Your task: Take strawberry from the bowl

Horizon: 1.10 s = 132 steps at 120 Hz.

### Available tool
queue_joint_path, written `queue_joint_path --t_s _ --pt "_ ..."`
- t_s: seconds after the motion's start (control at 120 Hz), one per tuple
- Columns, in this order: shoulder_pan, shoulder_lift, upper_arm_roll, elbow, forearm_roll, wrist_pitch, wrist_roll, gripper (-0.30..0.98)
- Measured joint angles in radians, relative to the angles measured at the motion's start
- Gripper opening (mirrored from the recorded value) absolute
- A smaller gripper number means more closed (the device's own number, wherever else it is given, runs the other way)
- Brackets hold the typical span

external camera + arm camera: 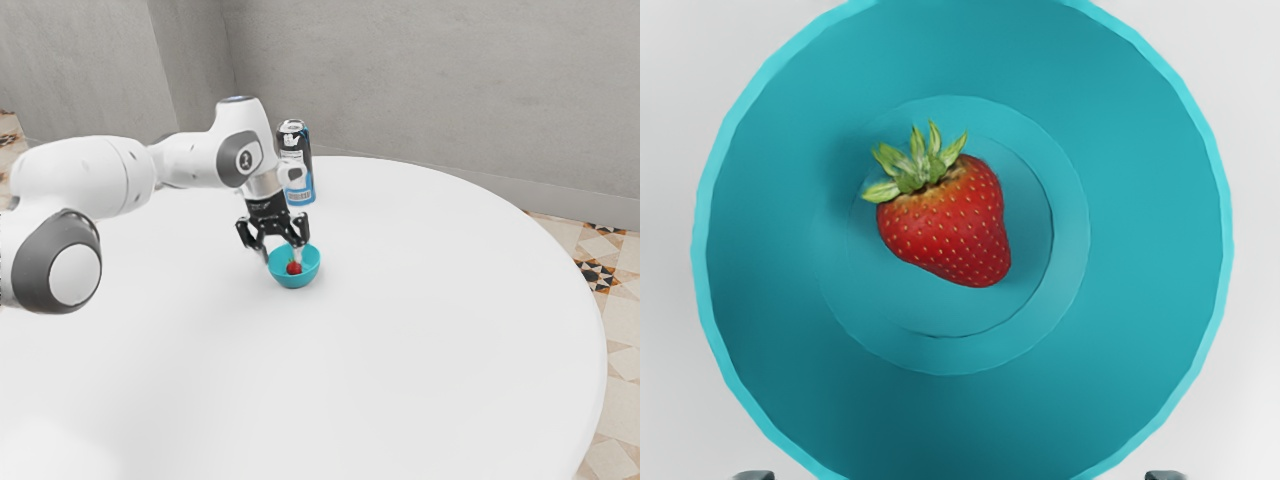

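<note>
Done: my black two-finger hand (pixel 281 257) is at the round turquoise bowl (pixel 1150 210) on the white round table (pixel 430 340), fingers spread wide, nothing gripped | Target: red strawberry with green leafy cap (pixel 952 228), lying on the bowl's floor | Left, I judge: lower, close on it, lift it out

You have a tall can (pixel 304 158), dark above and blue below, standing upright on the round-edged white desk (pixel 430 310). Beyond it you can see a grey wall (pixel 430 85), its pale baseboard (pixel 565 204), and patterned floor tiles (pixel 622 305) toward the exterior view's right.
</note>
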Motion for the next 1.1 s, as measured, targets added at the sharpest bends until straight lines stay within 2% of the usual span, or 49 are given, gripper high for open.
queue_joint_path --t_s 0.133,0.308,0.525,0.992,1.1 --pt "-0.003 0.029 0.013 0.046 -0.001 -0.028 -0.031 0.38" --pt "-0.005 0.09 0.016 0.144 -0.002 -0.064 -0.062 0.32" --pt "-0.009 0.151 0.016 0.224 -0.002 -0.081 -0.09 0.3" --pt "-0.034 0.195 0.039 0.269 0.0 -0.066 -0.123 0.29" --pt "-0.041 0.203 0.046 0.27 0.017 -0.039 -0.125 0.28"
